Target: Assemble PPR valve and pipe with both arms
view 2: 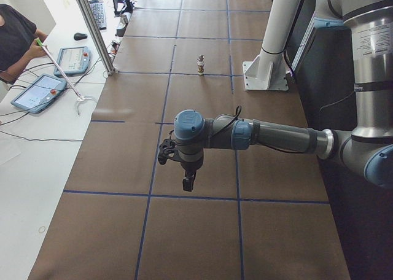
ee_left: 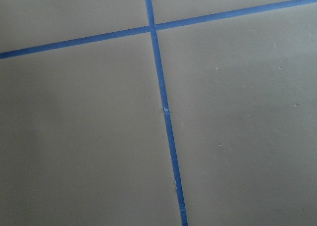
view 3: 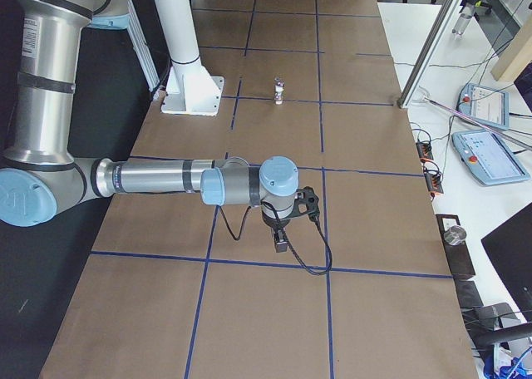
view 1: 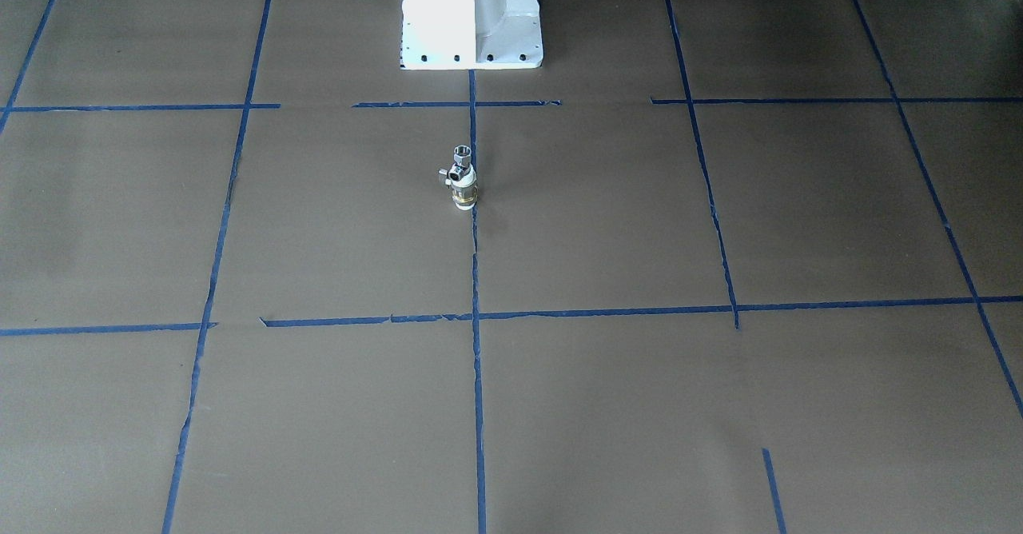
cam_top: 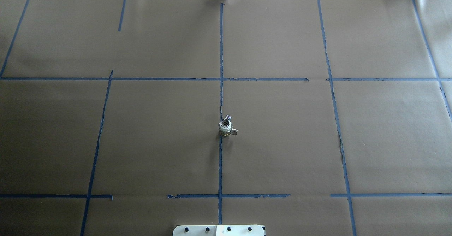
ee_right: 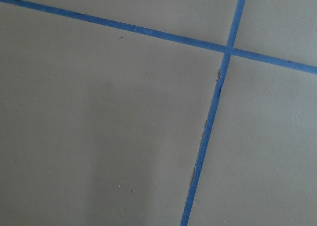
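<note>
The PPR valve (view 1: 464,191), white with a brass band, stands upright on the brown table at the centre tape line. The silver pipe (view 1: 459,163) sits on top of it, joined to it, hex end up. The pair also shows in the overhead view (cam_top: 225,126) and small in the side views (view 2: 200,65) (view 3: 280,91). My left gripper (view 2: 189,185) hangs over the table far from the pair, seen only in the left side view. My right gripper (view 3: 283,246) is likewise far off, seen only in the right side view. I cannot tell if either is open or shut. Both wrist views show only paper and tape.
The white robot pedestal (view 1: 471,30) stands behind the pair. Blue tape lines (cam_top: 220,70) grid the brown paper. An aluminium post (view 2: 92,28), tablets (view 2: 37,93) and an operator (view 2: 15,34) are at the far table edge.
</note>
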